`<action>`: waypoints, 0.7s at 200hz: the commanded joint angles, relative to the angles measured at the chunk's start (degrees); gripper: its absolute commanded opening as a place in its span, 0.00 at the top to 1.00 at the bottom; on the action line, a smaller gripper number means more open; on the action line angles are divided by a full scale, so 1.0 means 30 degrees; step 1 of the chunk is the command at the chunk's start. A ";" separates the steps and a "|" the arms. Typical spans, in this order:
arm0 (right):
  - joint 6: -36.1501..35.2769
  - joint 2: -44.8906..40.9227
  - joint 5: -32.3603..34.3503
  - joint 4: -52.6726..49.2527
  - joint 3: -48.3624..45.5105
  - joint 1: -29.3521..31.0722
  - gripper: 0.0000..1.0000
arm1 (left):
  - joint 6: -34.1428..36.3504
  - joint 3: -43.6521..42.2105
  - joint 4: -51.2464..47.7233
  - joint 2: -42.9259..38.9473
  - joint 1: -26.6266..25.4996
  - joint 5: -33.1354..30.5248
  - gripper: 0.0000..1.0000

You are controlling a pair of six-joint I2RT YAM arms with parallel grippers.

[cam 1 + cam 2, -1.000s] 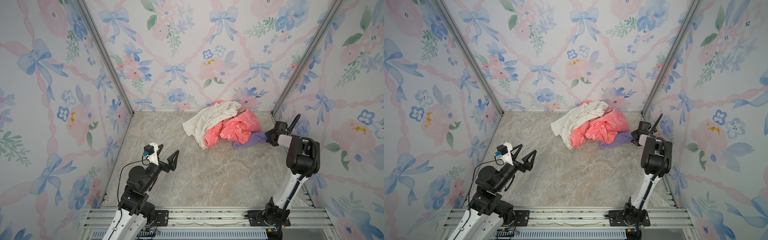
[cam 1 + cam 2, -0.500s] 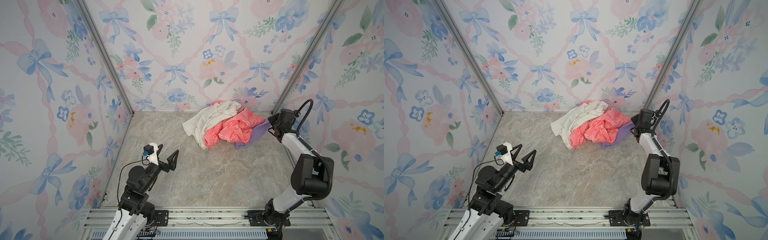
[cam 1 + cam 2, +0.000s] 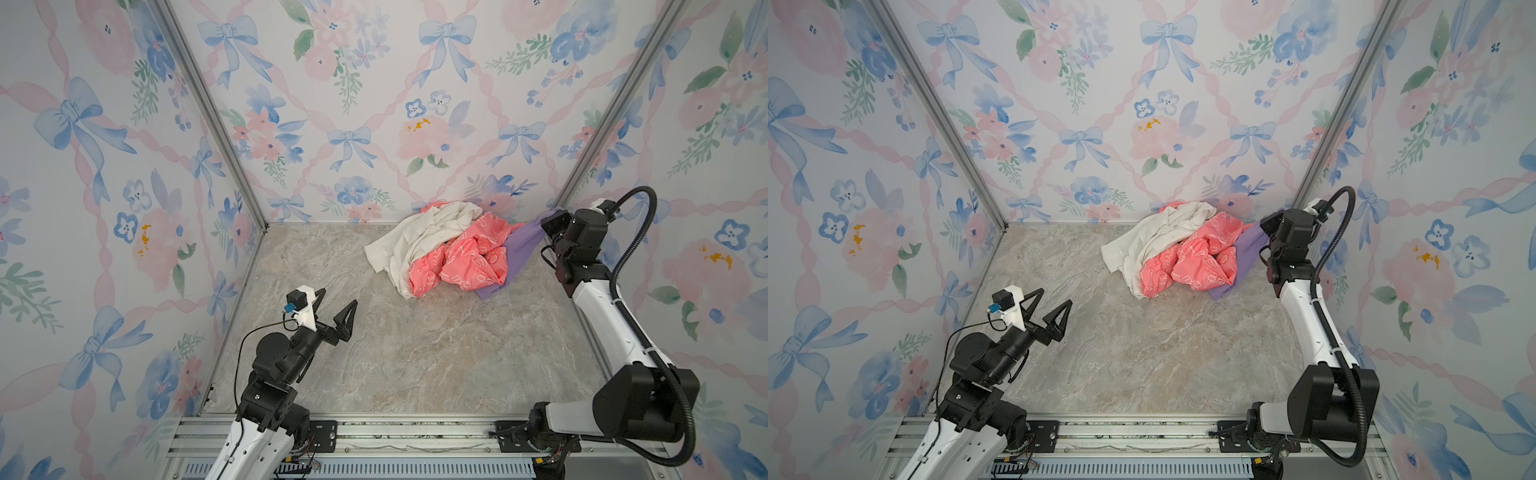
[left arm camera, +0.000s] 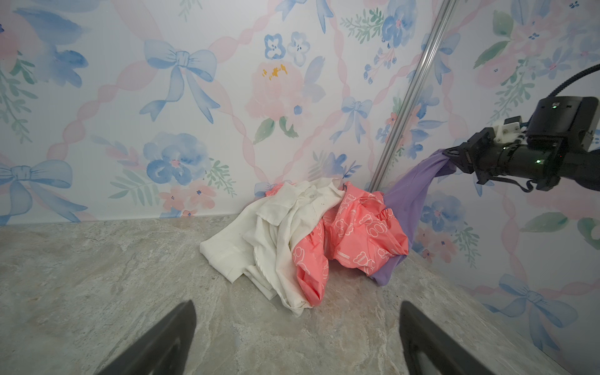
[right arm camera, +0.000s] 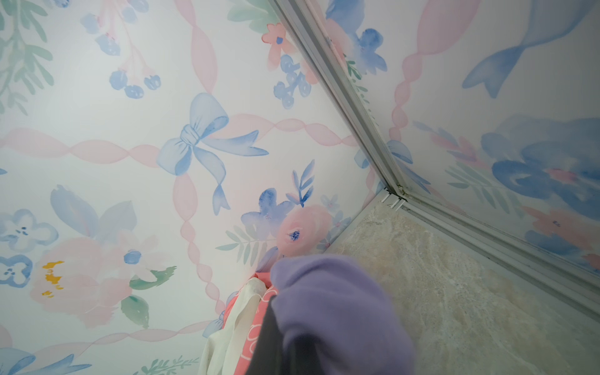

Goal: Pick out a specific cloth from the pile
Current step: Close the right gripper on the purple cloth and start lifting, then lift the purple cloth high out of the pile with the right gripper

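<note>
While the aluminium rail (image 3: 415, 432) at the front edge carries both arm bases, the left gripper (image 3: 338, 297) sits over the near-left part of the marble-patterned tabletop (image 3: 415, 353). Its two black fingers (image 4: 168, 331) are spread wide with nothing between them, and they point toward the far right corner. It is well apart from every fabric.

Farther back, close to the rear wall and right of centre, lies the pile (image 3: 449, 249). The cream-white garment (image 3: 415, 241) spreads over its left side, and the coral-pink cloth (image 3: 469, 257) with white prints is bunched against it on the right.

At the pile's right edge is the lavender cloth (image 3: 519, 253). Its lower end lies on the tabletop, tucked partly under the coral-pink cloth. The rest rises in a slanting band toward the far right corner, clear of the surface in the left wrist view (image 4: 412, 191).

Up there the right gripper (image 3: 547, 218) is clenched on the cloth's top end, fabric bunched at its tips (image 4: 449, 152). In the right wrist view purple folds (image 5: 341, 308) fill the foreground.

Beyond stand the floral wallpaper walls (image 3: 374, 104), which meet at a metal corner post (image 3: 615, 99) behind that gripper.
</note>
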 commanded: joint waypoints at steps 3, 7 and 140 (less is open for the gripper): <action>-0.1113 -0.0912 0.1077 0.1156 0.0787 0.0224 1.00 | -0.0234 -0.0235 0.0074 -0.0186 0.0121 0.0120 0.02; -0.1202 -0.0970 0.1131 0.1155 0.0868 0.0260 1.00 | -0.0234 -0.0220 0.0058 -0.0186 0.0104 0.0162 0.02; -0.5522 -0.0989 0.2583 0.1506 0.6716 0.2491 1.00 | -0.0234 -0.0262 0.0098 -0.0233 0.0101 0.0062 0.02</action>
